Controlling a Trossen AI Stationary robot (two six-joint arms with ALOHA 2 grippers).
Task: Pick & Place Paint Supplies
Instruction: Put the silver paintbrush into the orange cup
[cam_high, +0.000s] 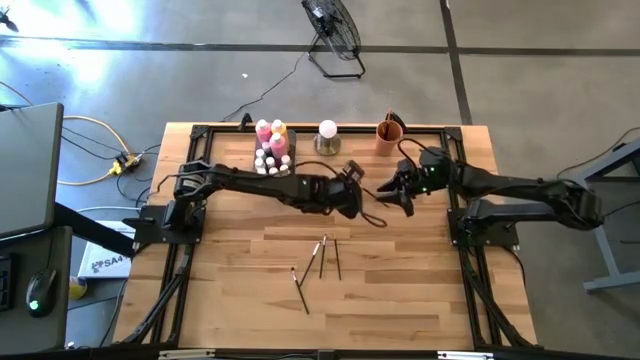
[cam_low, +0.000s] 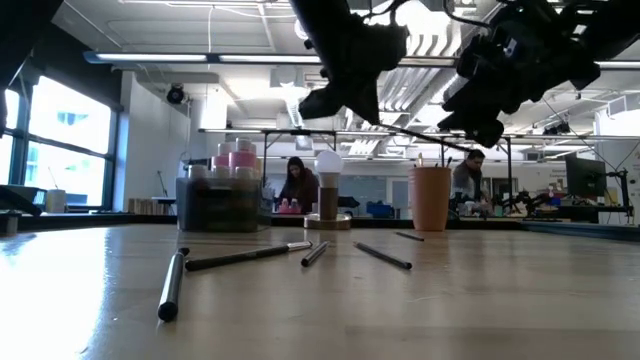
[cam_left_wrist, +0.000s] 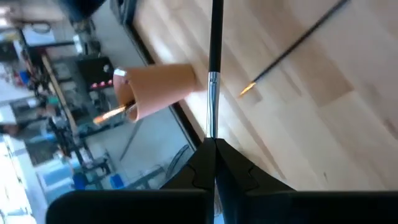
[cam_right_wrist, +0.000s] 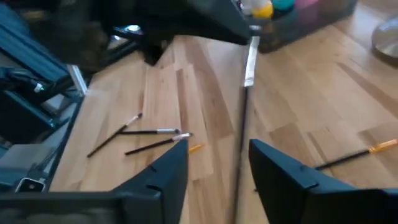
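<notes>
Claws meet mid-table: left claw (cam_left_wrist: 214, 146) clenched on a paintbrush (cam_left_wrist: 215, 56), right claw (cam_right_wrist: 217, 155) spread wide around its handle.

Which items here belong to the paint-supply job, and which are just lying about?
Part of the job:
- paint bottles in the tray
- loose brushes on the table
- orange cup
- brush pinched in the left gripper, passing between the open fingers of the right gripper

Just lying about:
- white ball
- floor fan

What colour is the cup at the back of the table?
Orange; the cup shows best in the left wrist view, with a brush inside.
</notes>
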